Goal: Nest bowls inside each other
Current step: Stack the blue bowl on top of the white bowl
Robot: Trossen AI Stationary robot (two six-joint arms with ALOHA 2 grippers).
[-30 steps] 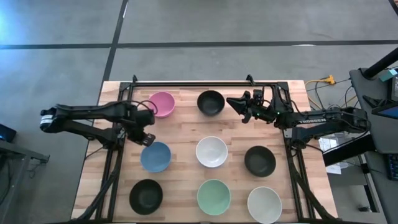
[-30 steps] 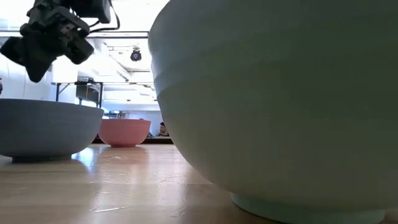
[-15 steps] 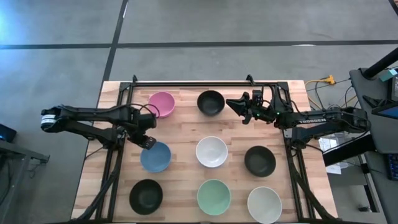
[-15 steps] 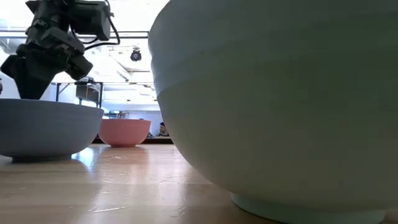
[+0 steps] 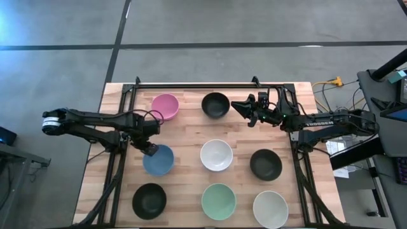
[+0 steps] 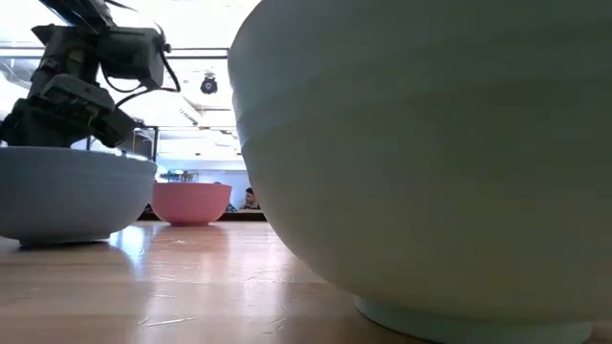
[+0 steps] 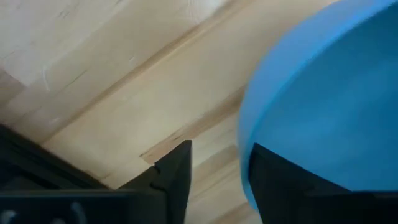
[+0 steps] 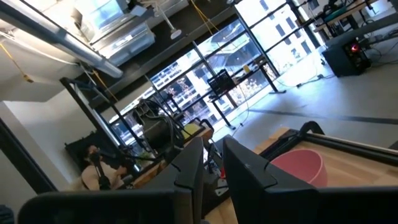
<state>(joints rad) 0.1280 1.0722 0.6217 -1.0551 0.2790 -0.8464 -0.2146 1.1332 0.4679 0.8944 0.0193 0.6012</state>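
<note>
Left gripper [image 5: 150, 149] down at the blue bowl [image 5: 159, 161]
Its fingers straddle the rim, spread; right gripper [image 5: 236, 105] hovers near the back black bowl [image 5: 215, 105], fingers barely apart.

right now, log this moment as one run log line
left gripper: open, straddling rim of blue bowl | right gripper: waiting beside far black bowl | nesting: not started, no bowl stacked

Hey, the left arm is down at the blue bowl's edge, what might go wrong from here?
The left gripper straddles the blue bowl at its rim, one finger outside, one inside. It grips only one edge, so the smooth bowl could tilt or slip when lifted. The pink bowl sits close behind; a swinging lift might bump it.
</note>
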